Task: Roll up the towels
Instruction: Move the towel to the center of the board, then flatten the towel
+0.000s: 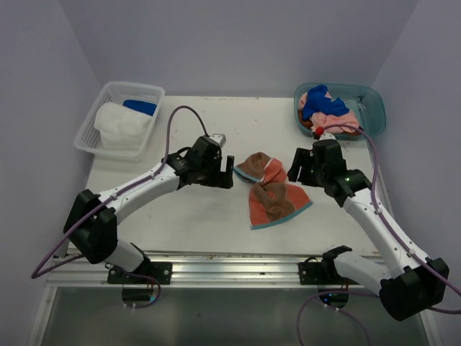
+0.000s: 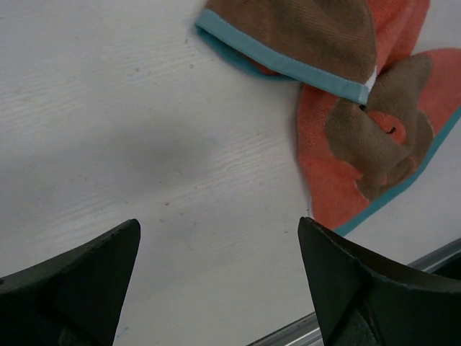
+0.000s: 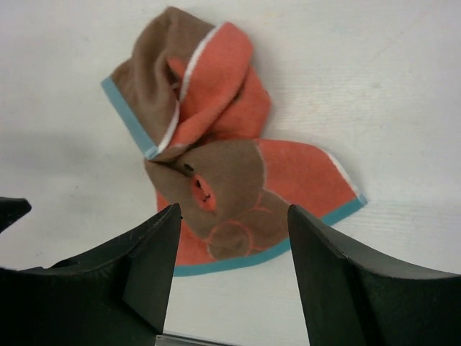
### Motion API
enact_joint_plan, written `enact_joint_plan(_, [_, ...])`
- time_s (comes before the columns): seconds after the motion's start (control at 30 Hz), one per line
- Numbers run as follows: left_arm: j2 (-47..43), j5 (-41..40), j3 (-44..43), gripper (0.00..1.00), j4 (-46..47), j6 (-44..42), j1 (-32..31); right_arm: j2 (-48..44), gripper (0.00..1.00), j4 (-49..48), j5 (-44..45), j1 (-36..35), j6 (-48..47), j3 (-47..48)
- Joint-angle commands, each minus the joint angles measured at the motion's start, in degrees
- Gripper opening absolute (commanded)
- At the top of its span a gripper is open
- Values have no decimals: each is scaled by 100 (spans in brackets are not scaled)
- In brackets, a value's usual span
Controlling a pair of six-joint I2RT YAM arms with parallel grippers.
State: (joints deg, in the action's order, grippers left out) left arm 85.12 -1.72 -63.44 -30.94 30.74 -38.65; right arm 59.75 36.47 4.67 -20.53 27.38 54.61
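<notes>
The 2 arms reach inward from the near edge of the table [image 1: 144, 209], and 1 towel [image 1: 272, 193] lies on the bare top between their heads, about mid-table. The left gripper [image 1: 229, 175] hangs just left of the towel's far end. Its 2 fingers [image 2: 72, 288] are spread wide, with only the table between them. The right gripper [image 1: 295, 171] sits just right of the towel and faces it. Its fingers [image 3: 144, 281] are also well apart and hold nothing, and the towel lies on the table beyond their tips. The towel's long axis runs near to far, with the far end leaning left. It is twisted at the waist and not rolled. It is patterned in brown and orange, with a teal hem and a thin white strip. The far half is folded over into a loose lump. The near half lies flat and fans out wider, showing a brown figure on orange with the teal hem along its near edge. At the far left stands a basket [image 1: 86, 137] holding a white towel [image 1: 119, 124] and a blue towel [image 1: 140, 107]. At the far right a tub [image 1: 374, 108] holds a heap [image 1: 324, 108] of blue and pink towels.
</notes>
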Motion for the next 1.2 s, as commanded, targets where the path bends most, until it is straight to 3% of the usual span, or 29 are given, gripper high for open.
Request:
enact_joint_plan(0.0, [241,321,-98,94,562,222,-177,55,64,142,45,14,311,-494])
enact_joint_plan(0.13, [698,426,-528,89,616,178,-204,-24,61,-245,-395,6,733,-1101])
enact_joint_plan(0.27, [1040,198,-1117,86,624,-339,-712,-174,63,-184,-327,-21,1024,-1382])
enact_joint_plan(0.4, [1873,-303,-2204,86,20,-595,-1196,-472,66,96,261,-21,1225,-1427])
enact_joint_plan(0.6, [3175,-1128,-3654,86,-884,-692,-1303,-798,68,-16,0,-21,1542,-1813])
enact_joint_plan(0.83, [3555,-1349,-3922,79,-914,-552,-1311,-683,68,-271,-414,-73,1718,-2209])
enact_joint_plan(0.97, [3590,-1270,-3878,60,-730,-516,-1303,-570,68,-447,-405,-161,1815,-2279])
enact_joint_plan(1.1, [3670,-1147,-3904,24,-747,-438,-1241,-333,70,-825,-335,-389,2034,-2402])
enact_joint_plan(1.17, [3538,-1051,-3765,13,-703,-341,-1154,-113,73,-1027,-283,-573,2166,-2394])
